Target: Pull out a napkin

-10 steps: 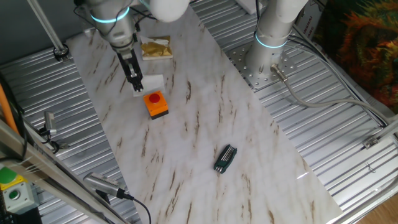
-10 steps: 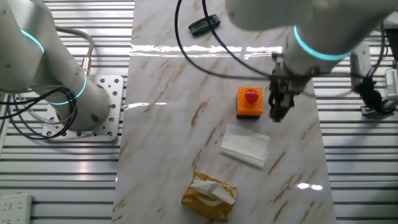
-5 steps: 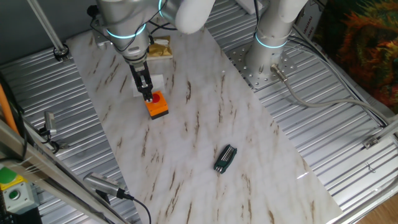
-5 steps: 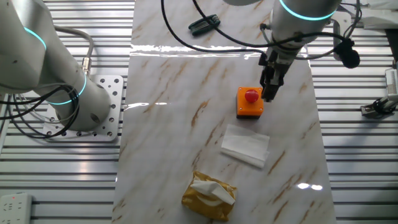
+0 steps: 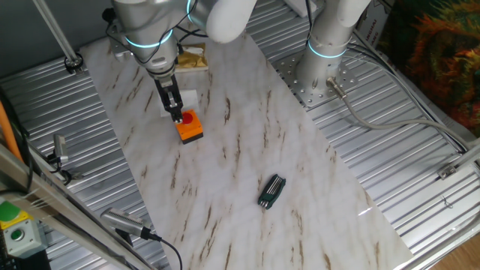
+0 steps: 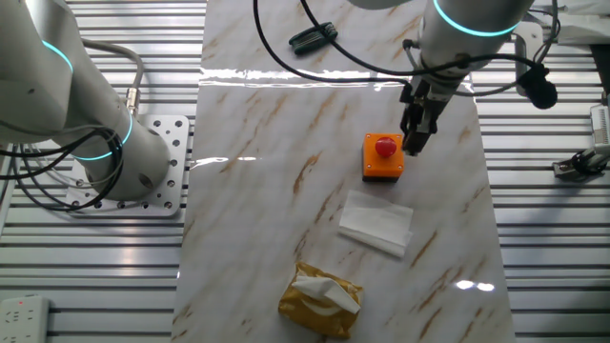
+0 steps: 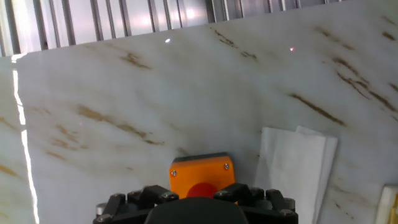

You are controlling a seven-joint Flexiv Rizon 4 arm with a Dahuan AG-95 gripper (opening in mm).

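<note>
Marble-patterned, the surface [image 5: 225, 172] runs diagonally between ribbed metal panels. From one fixed view, the hand [image 5: 178, 116] hangs over the orange button box [image 5: 189, 127], its fingers close together; whether they are clenched I cannot tell. The napkin [image 5: 187, 97] lies flat just behind the box, partly hidden by the arm, and a black tool [image 5: 271, 190] lies well apart.

From the other fixed view, the hand [image 6: 414, 145] hovers at the box's [image 6: 383, 157] edge. The napkin [image 6: 377, 222] lies between the box and a tan-gold tissue pack [image 6: 320, 300].

From the hand view, the napkin [image 7: 297, 168] lies right of the box [image 7: 203, 176].
</note>
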